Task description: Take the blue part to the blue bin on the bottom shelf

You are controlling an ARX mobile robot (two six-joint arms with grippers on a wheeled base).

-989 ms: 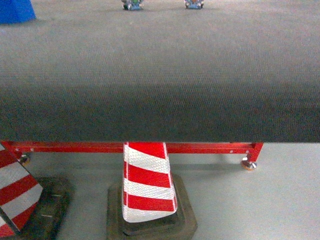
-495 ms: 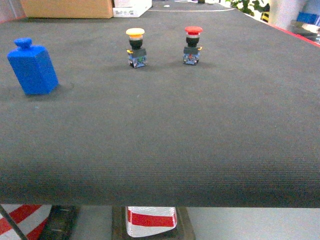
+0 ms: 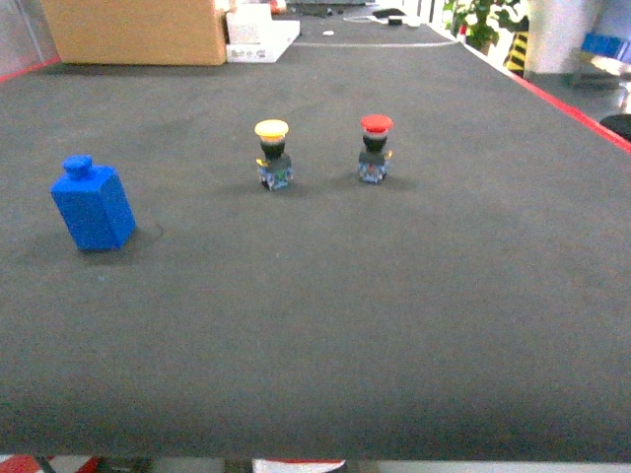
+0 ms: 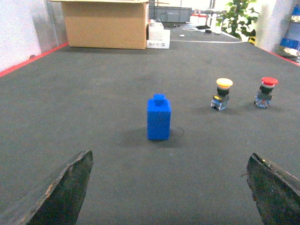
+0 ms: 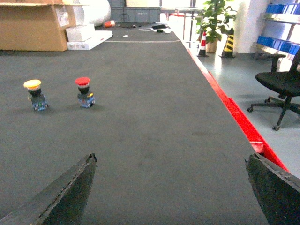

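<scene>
Both grippers, left (image 4: 168, 187) and right (image 5: 171, 187), have jaws spread wide at the frame's lower corners, holding and touching nothing. The blue part (image 4: 159, 117) stands upright mid-frame on the dark table (image 4: 93, 93), well apart from the left fingers (image 4: 65, 192)

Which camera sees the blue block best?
The left wrist view: the blue part stands upright dead centre between the open left gripper's fingers. The head view shows it at far left. The right wrist view misses it entirely.
</scene>
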